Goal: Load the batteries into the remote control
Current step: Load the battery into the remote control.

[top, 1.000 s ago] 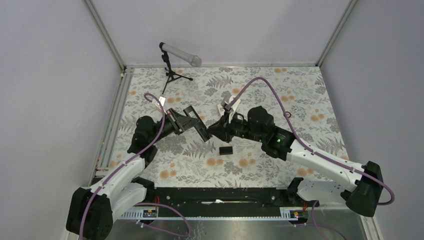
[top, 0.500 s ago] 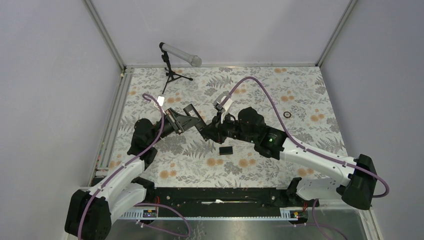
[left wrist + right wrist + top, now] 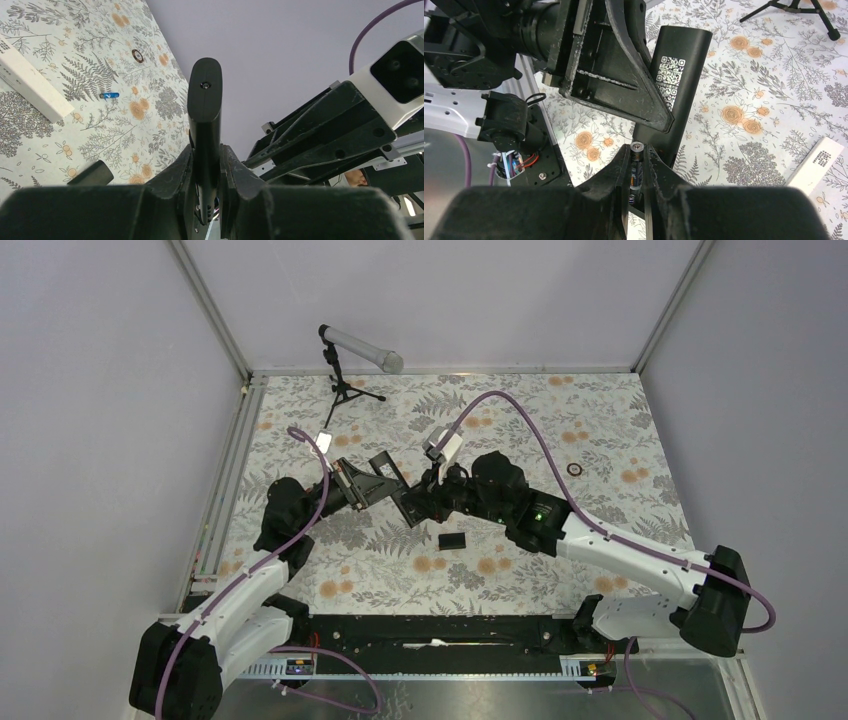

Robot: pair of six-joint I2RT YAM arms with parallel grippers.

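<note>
The left claw (image 3: 205,152) is clenched on the black remote control (image 3: 205,97). Its two fingers (image 3: 181,167) press the broad faces of the body, and the remote stands up out of the grip toward the top centre of the left wrist view. In the right wrist view the same remote runs from the middle of the frame toward the upper right, with a white QR sticker facing the camera.

The right claw (image 3: 638,151) is grasping a battery (image 3: 635,167), a dark cylinder. It stands upright between the fingertips with its metallic end uppermost. That end sits just beside the lower part of the remote; I cannot tell whether they touch. In the top view both claws meet slightly left of the centre of the desk (image 3: 600,430), raised above its fern-and-flower cloth.

Lying on the cloth:
- A small black flat piece (image 3: 453,540) sits just below the claws in the top view.
- A blue battery (image 3: 109,95) lies alone in the left-centre of the left wrist view.
- A white slim remote (image 3: 31,84) lies at the left edge of that view.
- A small dark ring (image 3: 574,469) lies to the right in the top view.
- A microphone on a tripod stand (image 3: 345,380) stands at the upper left of the desk.
</note>
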